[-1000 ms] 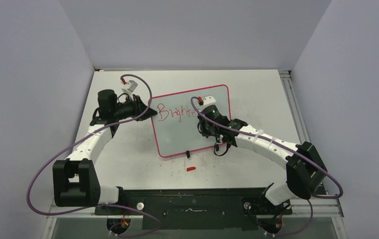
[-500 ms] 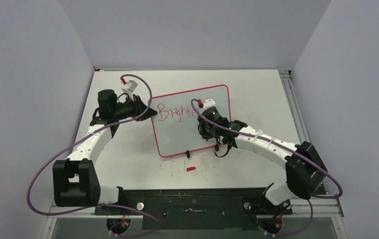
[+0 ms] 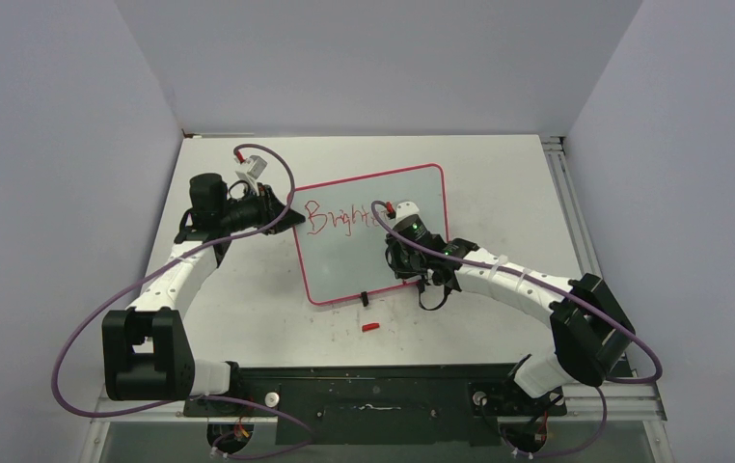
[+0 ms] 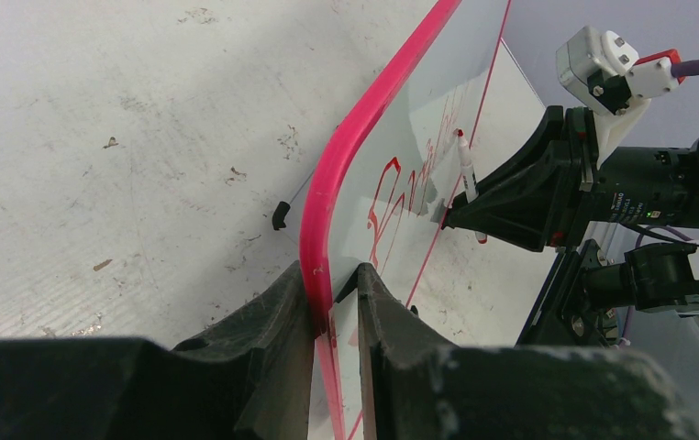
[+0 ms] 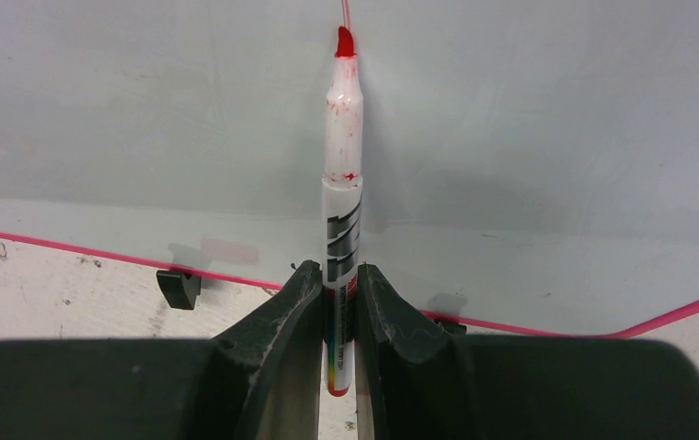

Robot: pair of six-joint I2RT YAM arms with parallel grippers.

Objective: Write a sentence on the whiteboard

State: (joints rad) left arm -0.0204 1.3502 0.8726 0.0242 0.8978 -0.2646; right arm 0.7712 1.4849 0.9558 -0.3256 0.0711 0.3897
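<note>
The whiteboard [image 3: 344, 265] with its pink-red frame lies mid-table. It also shows in the left wrist view [image 4: 364, 110] and the right wrist view [image 5: 511, 137]. Red lettering [image 3: 335, 219] on its upper line reads "Bright"; its end is hidden behind my right wrist. The lettering also shows in the left wrist view [image 4: 392, 192]. My left gripper [image 3: 291, 220] [image 4: 335, 275] is shut on the board's left edge. My right gripper [image 3: 393, 246] [image 5: 337, 273] is shut on a white marker [image 5: 342, 156] [image 4: 465, 170], whose red tip meets the board at the end of a thin red stroke [image 5: 345, 11].
A small red marker cap [image 3: 370, 327] lies on the table just in front of the board. Black feet [image 5: 178, 287] sit under the board's near edge. Grey walls close in the table on three sides. A metal rail [image 3: 561, 193] runs along the right edge.
My right gripper has moved slightly toward the near edge with the marker on the board. The left arm and the board have not moved.
</note>
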